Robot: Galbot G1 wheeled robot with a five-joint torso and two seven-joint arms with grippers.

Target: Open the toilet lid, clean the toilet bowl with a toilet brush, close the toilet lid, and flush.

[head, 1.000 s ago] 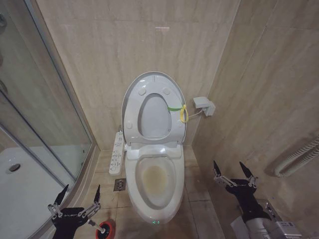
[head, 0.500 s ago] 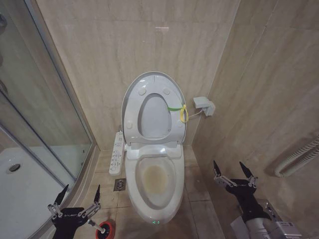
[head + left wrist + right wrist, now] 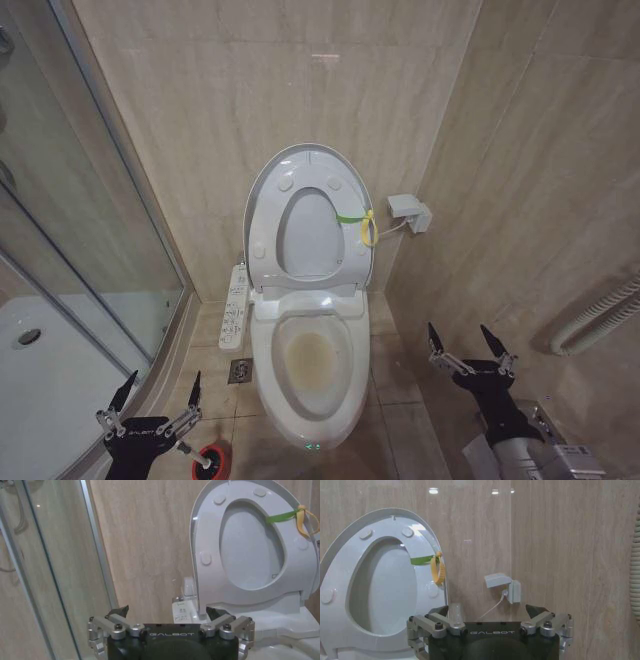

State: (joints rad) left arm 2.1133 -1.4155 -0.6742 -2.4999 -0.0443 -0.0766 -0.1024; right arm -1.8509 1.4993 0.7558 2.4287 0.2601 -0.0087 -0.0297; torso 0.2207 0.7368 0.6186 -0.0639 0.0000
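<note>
Low down, toilet brush [image 3: 203, 459] half cut off

A: Where was everything?
B: The toilet lid [image 3: 308, 215] stood up against the back wall, the toilet bowl [image 3: 310, 375] in front of it. The toilet brush [image 3: 207, 460] sat on the floor left of the bowl, the shower tray [image 3: 45, 385] further left.

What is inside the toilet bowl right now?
The toilet bowl holds yellowish-brown staining around its bottom, and no brush. The toilet lid stands raised with the seat against the wall. The drain itself cannot be made out. The toilet brush sits in a red holder by the left gripper.
</note>
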